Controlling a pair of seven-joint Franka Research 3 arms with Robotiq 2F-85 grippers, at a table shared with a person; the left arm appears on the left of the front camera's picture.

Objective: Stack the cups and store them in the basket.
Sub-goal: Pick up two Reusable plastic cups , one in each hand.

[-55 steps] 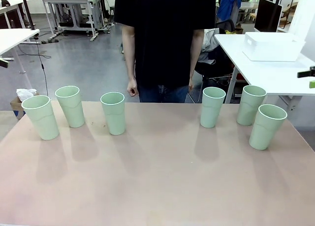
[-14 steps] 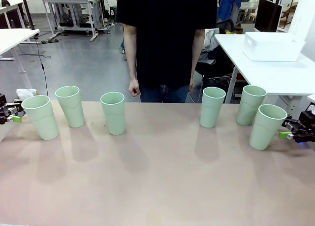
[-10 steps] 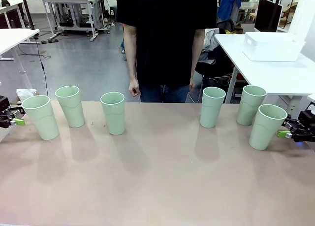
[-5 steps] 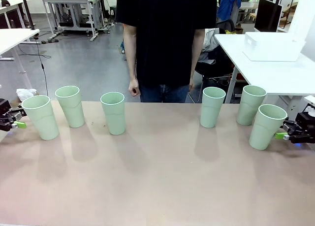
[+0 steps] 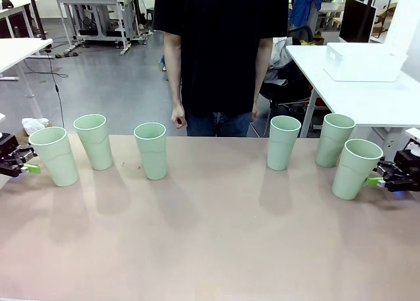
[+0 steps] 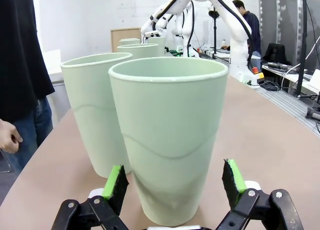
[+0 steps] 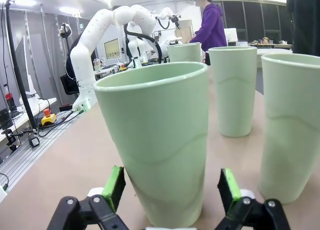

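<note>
Beside outer cups, end effectors (closer).

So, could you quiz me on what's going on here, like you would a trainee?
1. How many cups stand on the table?
2. True or false: the left pincer and the right pincer are both open, each with a cup between its pads.
3. Where is the basket? A: among the cups. B: on the white side table. C: under the table.
Key: 1. six; 2. true; 3. B.
</note>
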